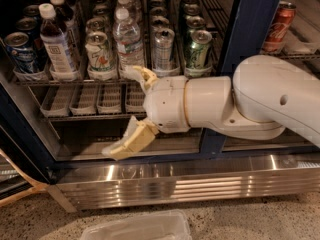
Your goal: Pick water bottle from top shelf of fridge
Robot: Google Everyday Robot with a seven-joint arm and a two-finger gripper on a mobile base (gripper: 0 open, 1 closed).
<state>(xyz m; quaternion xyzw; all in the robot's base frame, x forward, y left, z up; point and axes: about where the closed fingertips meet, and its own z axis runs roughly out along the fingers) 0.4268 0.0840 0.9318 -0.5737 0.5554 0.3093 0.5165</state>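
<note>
Your gripper [121,112] has pale yellow fingers, spread apart, on a white arm [260,99], and it sits just below the water bottle [128,41]. That bottle is clear and ribbed, with a white cap and a pale label. The fridge [250,29] frame is dark blue and its louvred base is shiny steel. At far right stands a red can [276,26]. The near floor [260,219] is speckled beige.
</note>
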